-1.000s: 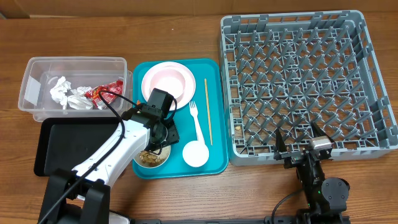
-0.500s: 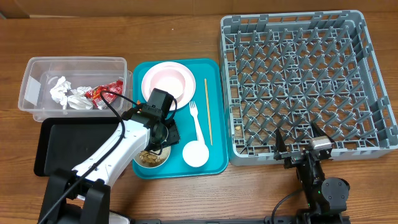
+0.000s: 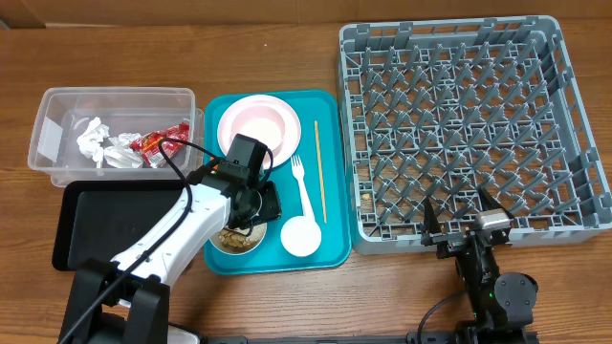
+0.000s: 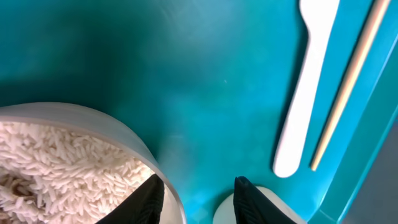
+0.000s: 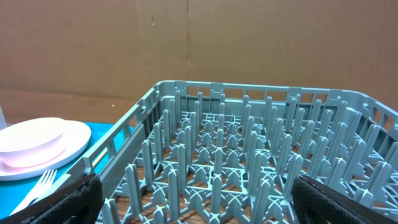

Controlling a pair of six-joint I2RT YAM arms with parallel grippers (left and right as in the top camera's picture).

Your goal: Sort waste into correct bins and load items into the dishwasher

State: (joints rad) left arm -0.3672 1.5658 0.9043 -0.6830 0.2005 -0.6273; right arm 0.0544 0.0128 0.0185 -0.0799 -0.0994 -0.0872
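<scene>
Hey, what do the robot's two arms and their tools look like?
The left arm has a white link, black joints and a looping black cable; the left tool has dark, tapered fingers. The right arm is black, with a small silver block; the right tool has two pointed black fingers.

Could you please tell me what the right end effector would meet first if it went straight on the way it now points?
Most likely the brown wall behind the grey dish rack: the open right end effector points level above the rack's upright pegs, though depth is unclear.
</scene>
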